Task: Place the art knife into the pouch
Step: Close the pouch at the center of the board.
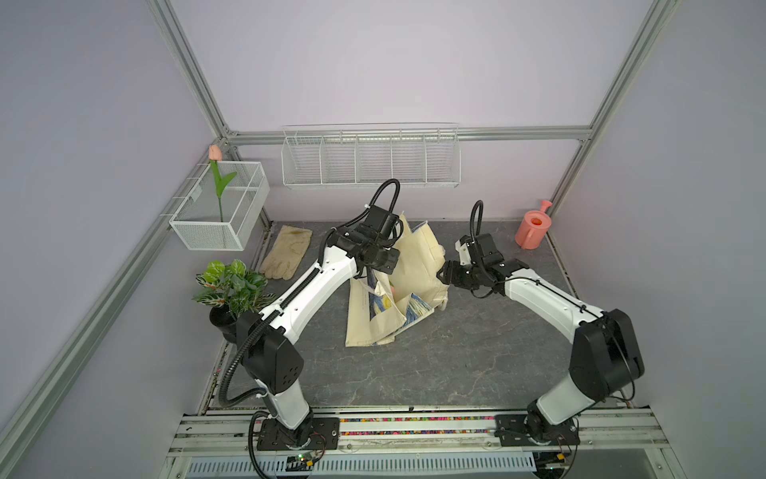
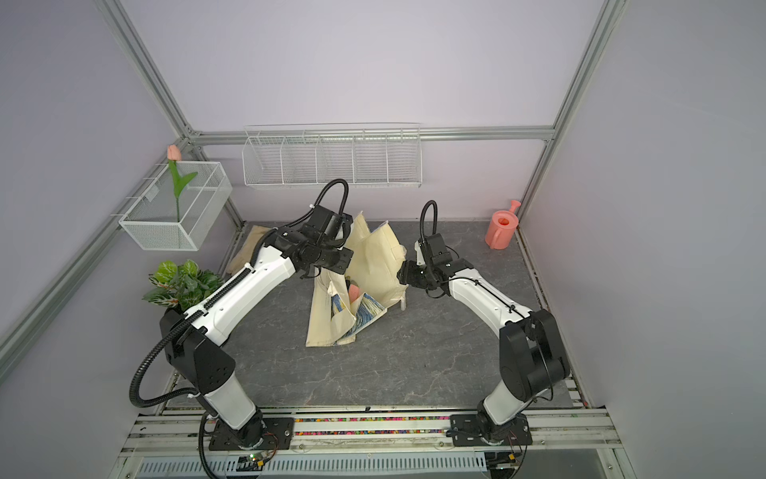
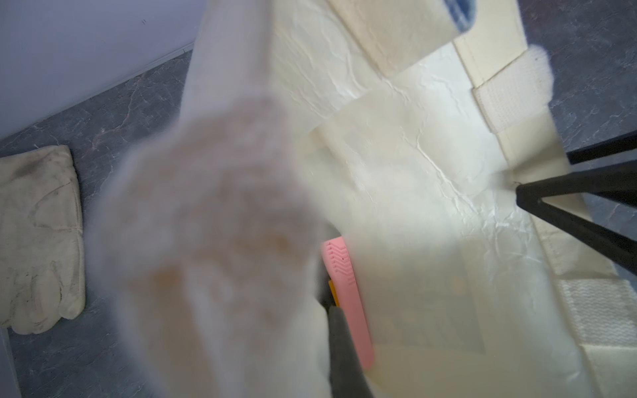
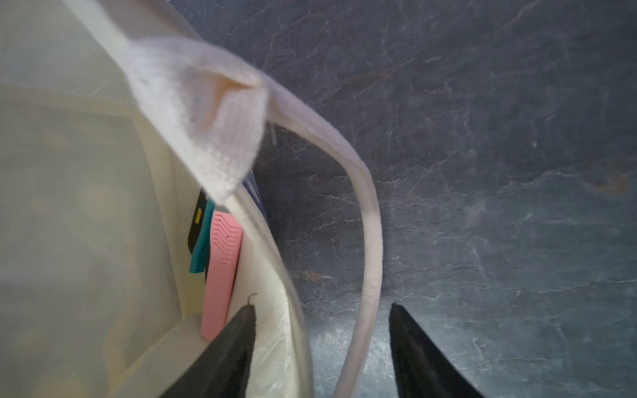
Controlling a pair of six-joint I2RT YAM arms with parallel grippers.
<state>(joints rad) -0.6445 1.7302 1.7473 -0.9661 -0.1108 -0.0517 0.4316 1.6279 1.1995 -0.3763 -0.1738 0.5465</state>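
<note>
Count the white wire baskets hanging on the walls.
2: a white mesh box basket on the left wall; a long divided white wire rack on the back wall.

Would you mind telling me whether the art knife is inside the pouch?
Inside: both wrist views show the pink art knife lying between the cream walls of the pouch.

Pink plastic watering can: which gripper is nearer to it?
Right. The right gripper is at the cream canvas pouch's edge facing the watering can; the left gripper lies beyond the pouch.
</note>
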